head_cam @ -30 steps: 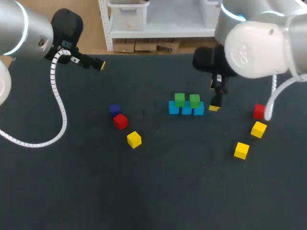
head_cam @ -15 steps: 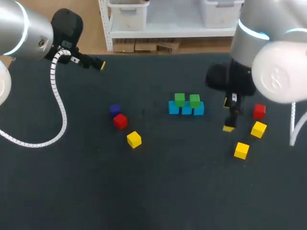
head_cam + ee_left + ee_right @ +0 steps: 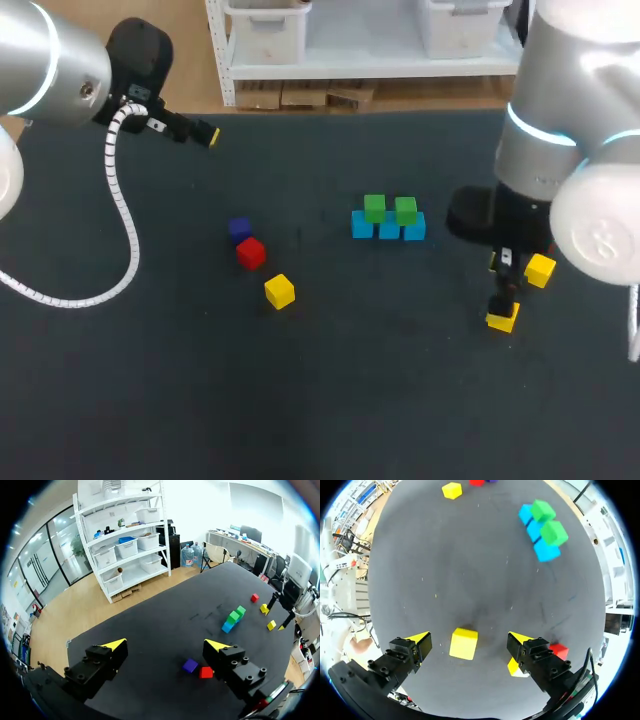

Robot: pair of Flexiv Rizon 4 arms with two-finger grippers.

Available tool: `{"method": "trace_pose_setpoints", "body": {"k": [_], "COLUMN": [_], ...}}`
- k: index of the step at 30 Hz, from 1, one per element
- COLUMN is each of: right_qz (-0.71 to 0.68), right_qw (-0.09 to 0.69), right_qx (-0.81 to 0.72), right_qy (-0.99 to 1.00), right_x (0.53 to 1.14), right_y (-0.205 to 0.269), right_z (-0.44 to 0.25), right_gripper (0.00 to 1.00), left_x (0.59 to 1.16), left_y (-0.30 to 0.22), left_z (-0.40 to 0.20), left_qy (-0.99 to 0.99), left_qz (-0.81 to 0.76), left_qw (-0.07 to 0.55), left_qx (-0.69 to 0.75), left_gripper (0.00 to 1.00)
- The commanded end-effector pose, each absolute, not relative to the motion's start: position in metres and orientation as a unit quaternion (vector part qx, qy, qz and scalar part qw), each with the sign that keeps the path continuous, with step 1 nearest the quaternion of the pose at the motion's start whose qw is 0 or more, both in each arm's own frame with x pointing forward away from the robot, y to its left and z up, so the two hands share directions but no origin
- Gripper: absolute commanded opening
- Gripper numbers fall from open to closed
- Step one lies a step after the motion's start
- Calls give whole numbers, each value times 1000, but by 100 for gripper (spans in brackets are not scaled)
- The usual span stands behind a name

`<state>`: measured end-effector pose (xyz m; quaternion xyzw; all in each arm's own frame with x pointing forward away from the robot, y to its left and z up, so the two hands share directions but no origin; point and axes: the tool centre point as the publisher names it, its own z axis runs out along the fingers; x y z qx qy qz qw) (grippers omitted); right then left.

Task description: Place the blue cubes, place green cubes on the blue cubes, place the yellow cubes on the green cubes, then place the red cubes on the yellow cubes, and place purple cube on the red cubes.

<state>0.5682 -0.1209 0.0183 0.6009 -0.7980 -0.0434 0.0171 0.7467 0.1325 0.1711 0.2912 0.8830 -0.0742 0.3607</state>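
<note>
**Operator:** Over on the right side of the table, which step am I on?

**Spotter:** You're on the yellow layer. Mid-table, your three blue cubes [image 3: 389, 231] sit in a row with two green cubes [image 3: 374, 208] on top. No yellow is on them yet.

**Operator:** Which one do I take?

**Spotter:** The yellow cube [image 3: 463, 643] under your right gripper [image 3: 469, 639]. In the wrist view it lies on the table between the two fingers, about midway.

**Operator:** Are the fingers on it?

**Spotter:** No. They're spread wide, with a gap on each side of the cube, and they hold nothing. How high the tips hang above the table I can't tell.

**Operator:** So the next move?

**Spotter:** I'd say come straight down until the tips straddle its sides, and only then close. After that, lift it and set it across the seam of the greens. Watch the second yellow cube [image 3: 513, 668] and the red cube [image 3: 560, 651], which lie near the outside of one finger. A sideways drift on the way down could knock them.

**Operator:** And my left arm?

**Spotter:** Your left gripper [image 3: 166, 645] hangs over the far left of the table, fingers wide and empty. The purple cube [image 3: 190, 665] is on the table ahead of it, untouched, and it isn't needed until the last layer
</note>
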Motion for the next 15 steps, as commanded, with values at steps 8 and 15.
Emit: {"method": "trace_pose_setpoints", "body": {"k": [8,15], "right_qz": [-37,-40], "right_qw": [24,37], "right_qx": [597,606], "right_qy": [-801,-794], "right_x": [555,550], "right_y": [-132,-132], "right_z": [11,4], "right_gripper": [100,51], "left_x": [747,747], "left_y": [134,134], "left_z": [171,171], "left_qy": [882,882], "left_qz": [-77,-77], "left_qw": [361,361], "left_qx": [293,293], "left_gripper": [100,100]}}
